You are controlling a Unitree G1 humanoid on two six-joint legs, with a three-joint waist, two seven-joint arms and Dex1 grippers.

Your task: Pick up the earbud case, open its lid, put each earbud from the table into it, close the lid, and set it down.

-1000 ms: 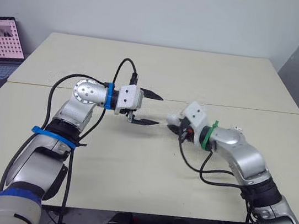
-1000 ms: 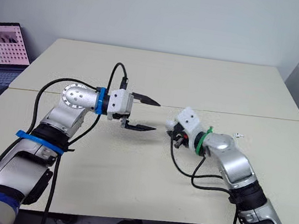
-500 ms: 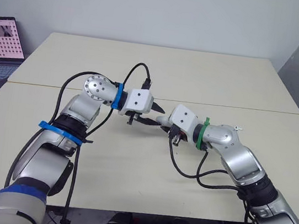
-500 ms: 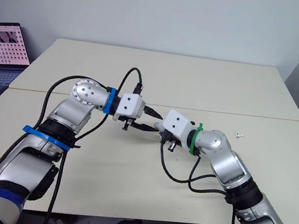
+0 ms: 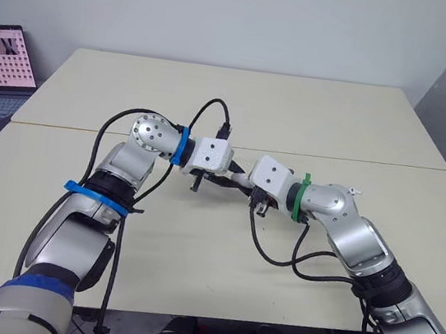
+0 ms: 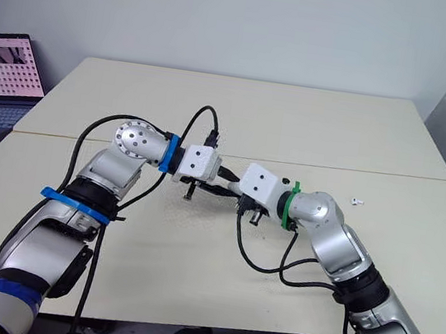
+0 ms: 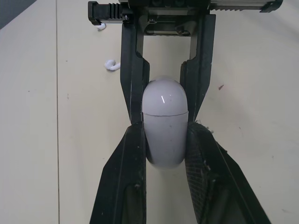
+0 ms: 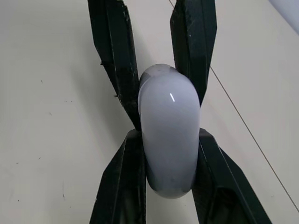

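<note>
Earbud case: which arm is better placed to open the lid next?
Probably right: the right end effector holds the lid end of the earbud case, while the left end effector grips its body.

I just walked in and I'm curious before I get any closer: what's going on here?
The robot holds a white, rounded earbud case between both grippers over the beige table. The left gripper clamps one end and the right gripper the other. The lid looks closed. A small white earbud and a second earbud lie on the table, not yet put in.
</note>
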